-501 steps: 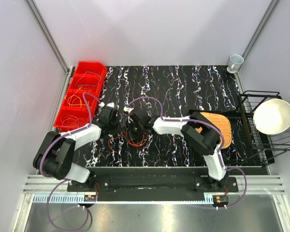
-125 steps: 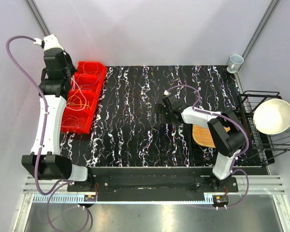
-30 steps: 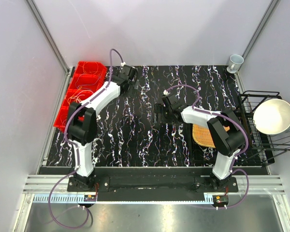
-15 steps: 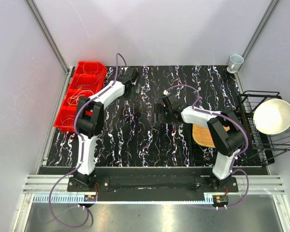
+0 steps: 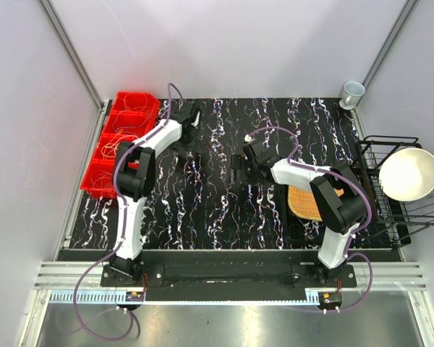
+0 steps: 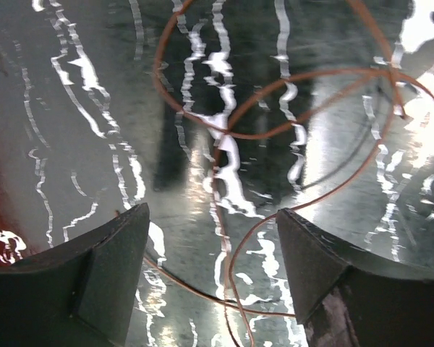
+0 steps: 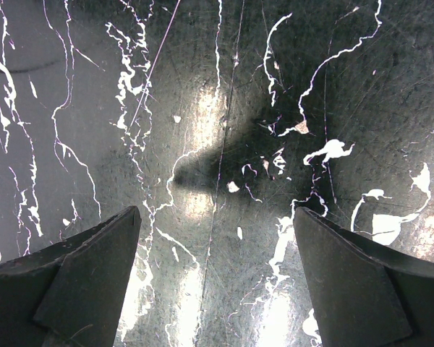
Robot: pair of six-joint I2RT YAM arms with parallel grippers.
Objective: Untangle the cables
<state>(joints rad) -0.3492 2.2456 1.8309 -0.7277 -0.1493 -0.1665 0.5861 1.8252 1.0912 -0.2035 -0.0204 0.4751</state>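
In the left wrist view, one thin orange cable [image 6: 235, 133] lies in loose overlapping loops on the black marbled table [image 5: 224, 217]. My left gripper [image 6: 211, 214] hovers open above it, and strands run between and under its fingers untouched. From above, the left gripper [image 5: 193, 124] is stretched to the back of the table, beside the red bins [image 5: 94, 181]. More cables [image 5: 119, 150] lie coiled in those bins. My right gripper [image 5: 236, 170] is at mid-table. It stands open [image 7: 217, 213] over bare tabletop.
A woven orange basket [image 5: 315, 196] lies under the right arm. A black wire rack [image 5: 390, 217] holding a white bowl [image 5: 409, 173] stands at the right edge. A small cup [image 5: 352, 92] sits at the back right corner. Walls close in on three sides.
The left arm has shifted a little at the back of the table, its gripper settling low over the orange loops with jaws open. The right arm has not moved in the last few seconds.
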